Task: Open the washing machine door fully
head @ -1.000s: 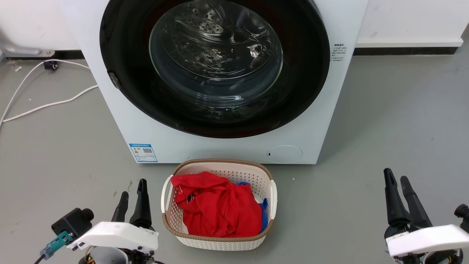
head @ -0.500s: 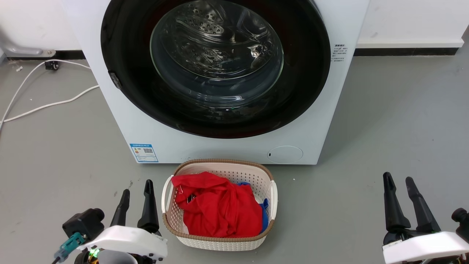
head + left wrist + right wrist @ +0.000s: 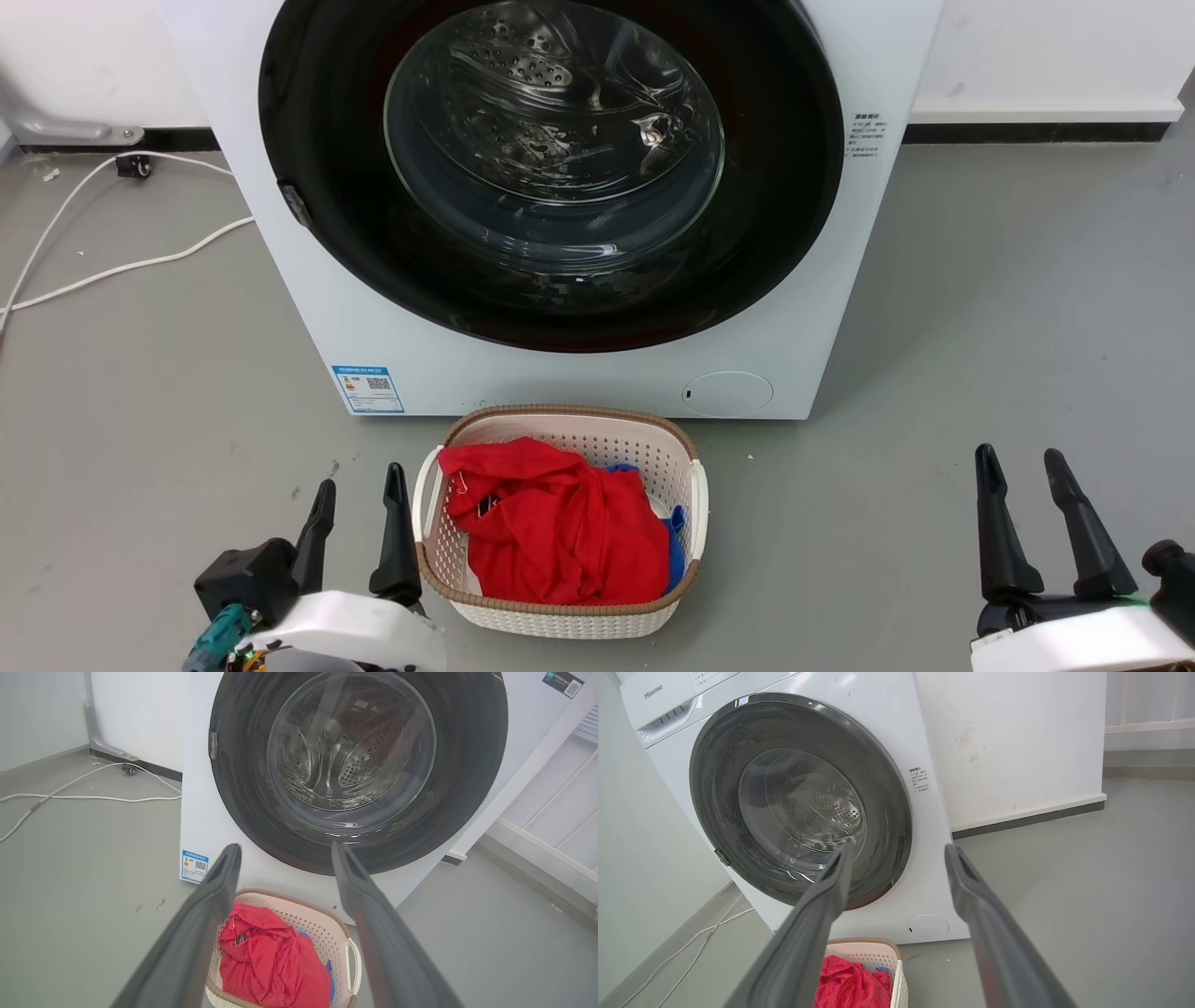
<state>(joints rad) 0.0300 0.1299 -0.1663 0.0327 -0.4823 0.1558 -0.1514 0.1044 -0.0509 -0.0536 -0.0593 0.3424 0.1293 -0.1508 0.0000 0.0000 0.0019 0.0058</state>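
Facing one washing machine door (image 3: 553, 159): left tool (image 3: 360, 477), right tool (image 3: 1019, 453), one basket (image 3: 569, 411).

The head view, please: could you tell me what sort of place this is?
Likely a laundry area or plain test room: a white front-loading washing machine, a woven basket of clothes before it, and a plain grey floor.

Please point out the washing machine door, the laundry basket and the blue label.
washing machine door (image 3: 551, 168): head view, on its glass centre.
laundry basket (image 3: 560, 621): head view, on its front wall.
blue label (image 3: 368, 388): head view, on its middle.
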